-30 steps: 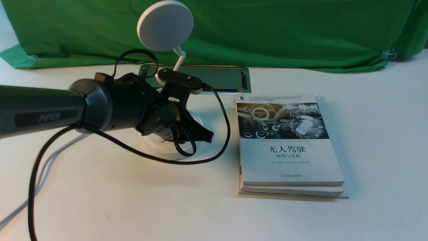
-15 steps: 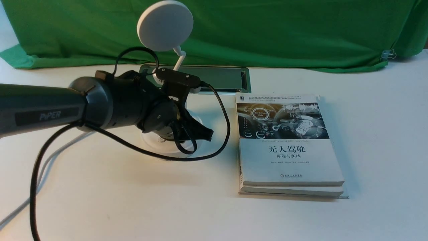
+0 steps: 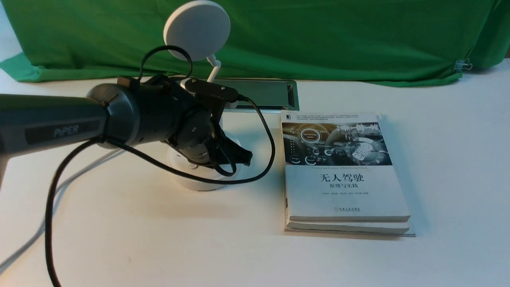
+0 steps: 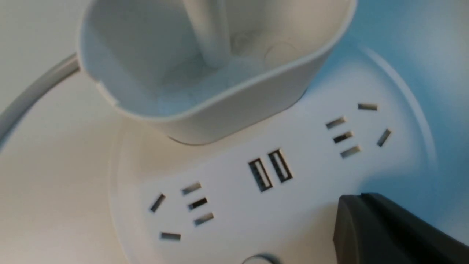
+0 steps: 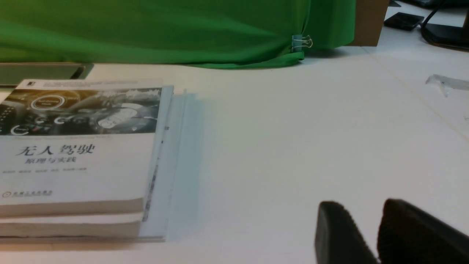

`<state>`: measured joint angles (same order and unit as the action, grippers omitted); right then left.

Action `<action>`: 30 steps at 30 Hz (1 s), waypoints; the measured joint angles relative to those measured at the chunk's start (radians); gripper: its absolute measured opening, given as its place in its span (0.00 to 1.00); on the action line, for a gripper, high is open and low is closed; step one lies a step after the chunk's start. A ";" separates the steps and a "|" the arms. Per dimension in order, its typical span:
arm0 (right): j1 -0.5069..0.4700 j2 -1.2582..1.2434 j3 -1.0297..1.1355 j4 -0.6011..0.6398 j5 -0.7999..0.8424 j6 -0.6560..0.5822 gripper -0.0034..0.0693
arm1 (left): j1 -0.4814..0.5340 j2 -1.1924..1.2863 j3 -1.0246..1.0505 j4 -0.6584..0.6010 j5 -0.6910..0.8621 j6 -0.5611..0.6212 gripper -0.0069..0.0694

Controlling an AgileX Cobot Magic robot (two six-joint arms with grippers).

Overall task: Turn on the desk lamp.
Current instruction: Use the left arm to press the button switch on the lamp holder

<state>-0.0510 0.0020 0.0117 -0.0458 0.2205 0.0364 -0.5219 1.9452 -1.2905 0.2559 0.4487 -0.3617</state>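
Since a second ago our left gripper (image 3: 239,156) has barely moved over the desk lamp's (image 3: 197,30) round base, which sits on the white table (image 3: 119,239) left of the stacked books (image 3: 342,175); we cannot tell its jaw state. Our right gripper (image 5: 377,234) rests nearly clenched, grasping nothing.

The left arm (image 3: 51,127) is a dark grey tube marked "PiPER" in pale letters, ending in a black wrist; a black cable (image 3: 159,167) loops around it.
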 joint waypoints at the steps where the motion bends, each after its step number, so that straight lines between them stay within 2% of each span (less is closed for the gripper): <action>1: 0.000 0.000 0.000 0.000 0.000 0.000 0.38 | 0.000 0.001 -0.001 0.000 -0.001 0.000 0.09; 8: 0.000 0.000 0.000 0.000 0.000 0.000 0.38 | 0.000 0.007 -0.002 -0.001 -0.009 0.000 0.09; 23: 0.000 0.000 0.000 0.000 0.000 0.000 0.38 | -0.002 -0.012 -0.006 -0.090 -0.012 0.036 0.09; 27: 0.000 0.000 0.000 0.000 0.000 0.000 0.38 | -0.005 -0.096 -0.002 -0.127 0.016 0.051 0.09; 30: 0.000 0.000 0.000 0.000 0.000 0.000 0.38 | -0.008 -0.196 0.015 -0.256 0.105 0.140 0.09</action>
<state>-0.0510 0.0020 0.0117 -0.0458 0.2205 0.0364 -0.5302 1.7488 -1.2760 0.0000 0.5534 -0.2218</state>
